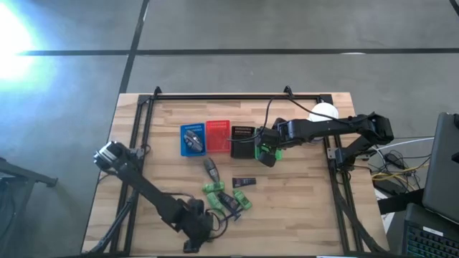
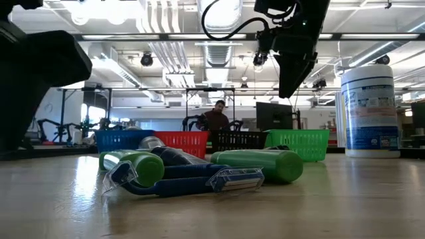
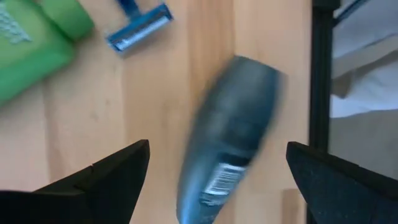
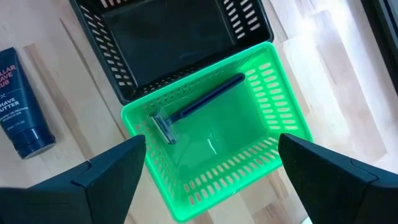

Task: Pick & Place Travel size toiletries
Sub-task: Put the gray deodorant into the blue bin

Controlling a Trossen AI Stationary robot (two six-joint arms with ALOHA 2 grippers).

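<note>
At the near edge of the light wooden table (image 1: pixel 301 215) the left gripper (image 3: pixel 217 180) is held low with its two dark fingers spread wide and nothing between them. Just ahead of it a grey-blue oblong bottle (image 3: pixel 231 134) is seen lying on the wood, apart from both fingers. Beside it lies a cluster of travel toiletries — bright green tubes (image 2: pixel 259 164) and a blue-handled disposable razor (image 2: pixel 189 180), one resting against another. A dark navy tube with white lettering (image 4: pixel 20 102) is found a little farther in, alone on the table.

Beyond these, the right gripper (image 4: pixel 208 180) is held above a green plastic slotted basket (image 4: pixel 273 115), its fingers parted and empty. Inside this basket a dark-handled razor (image 4: pixel 199 106) is seen lying flat. A black slotted basket (image 4: pixel 180 37) touches it — empty as far as can be seen — with a red basket (image 1: pixel 217 136) and a blue basket (image 1: pixel 191 140) next in the row. A big white round container (image 2: pixel 368 109) stands at the far right.
</note>
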